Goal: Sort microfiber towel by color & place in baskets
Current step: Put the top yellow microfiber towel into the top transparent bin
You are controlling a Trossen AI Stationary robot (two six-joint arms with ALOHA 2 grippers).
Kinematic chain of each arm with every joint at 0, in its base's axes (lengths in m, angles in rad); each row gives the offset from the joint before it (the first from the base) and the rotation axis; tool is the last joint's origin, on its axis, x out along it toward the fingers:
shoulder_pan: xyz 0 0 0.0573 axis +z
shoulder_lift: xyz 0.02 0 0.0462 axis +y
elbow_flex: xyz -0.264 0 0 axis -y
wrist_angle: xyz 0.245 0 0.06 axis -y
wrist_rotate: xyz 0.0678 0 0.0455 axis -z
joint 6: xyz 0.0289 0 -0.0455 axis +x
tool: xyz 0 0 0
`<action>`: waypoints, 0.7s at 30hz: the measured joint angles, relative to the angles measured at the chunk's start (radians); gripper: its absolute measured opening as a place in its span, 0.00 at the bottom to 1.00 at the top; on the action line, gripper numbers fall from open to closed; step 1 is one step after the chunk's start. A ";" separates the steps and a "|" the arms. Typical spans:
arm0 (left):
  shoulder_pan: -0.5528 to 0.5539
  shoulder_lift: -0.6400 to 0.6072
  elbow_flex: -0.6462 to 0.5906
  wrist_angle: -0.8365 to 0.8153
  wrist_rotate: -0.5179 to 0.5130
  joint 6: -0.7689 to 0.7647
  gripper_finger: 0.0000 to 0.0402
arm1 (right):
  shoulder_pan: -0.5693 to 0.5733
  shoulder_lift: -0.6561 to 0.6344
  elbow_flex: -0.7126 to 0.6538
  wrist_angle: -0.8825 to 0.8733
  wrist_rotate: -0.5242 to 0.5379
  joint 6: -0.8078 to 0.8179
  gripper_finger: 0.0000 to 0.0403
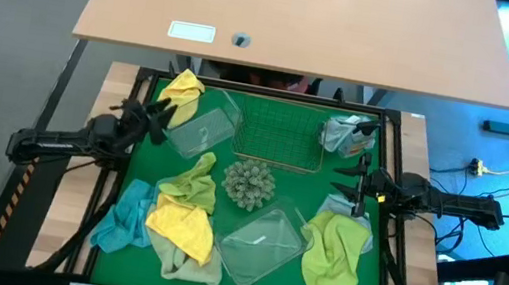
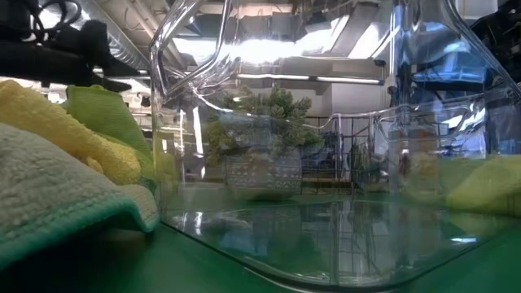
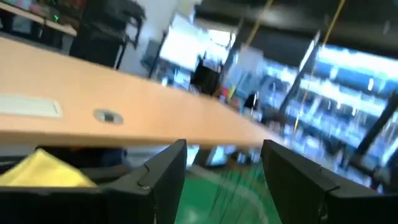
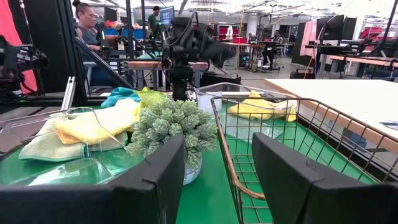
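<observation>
A green mat (image 1: 139, 171) carries towels (image 1: 183, 225), tubs (image 1: 261, 248) and a wire basket (image 1: 279, 131).

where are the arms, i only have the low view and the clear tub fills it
Observer: The left gripper is open, beside the yellow towel at the far-left tub.
Operator: and the right one
Observer: The right gripper is open too, beside the wire basket, holding nothing.
Operator: anything in that basket yet
Observer: No towel shows inside it; a grey-blue towel lies just past its right end.
</observation>
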 joint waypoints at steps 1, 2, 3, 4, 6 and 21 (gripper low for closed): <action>0.000 0.000 0.000 0.035 -0.002 0.006 0.50 | 0.000 0.000 0.000 0.000 0.000 0.000 0.46; 0.002 0.000 0.002 0.064 -0.002 0.012 0.50 | 0.000 0.000 0.000 0.000 0.000 0.000 0.46; 0.006 0.000 0.011 0.075 -0.002 0.016 0.50 | 0.000 0.000 0.000 0.000 0.000 0.000 0.46; 0.011 0.001 0.024 0.076 -0.003 0.017 0.50 | 0.000 0.000 0.000 0.000 0.000 0.000 0.46; 0.020 0.013 0.055 0.077 -0.003 0.017 0.50 | 0.000 0.000 0.000 0.001 0.000 0.000 0.46; 0.162 0.451 0.424 -0.145 -0.082 -0.004 0.50 | 0.000 0.000 -0.001 0.018 0.000 0.000 0.46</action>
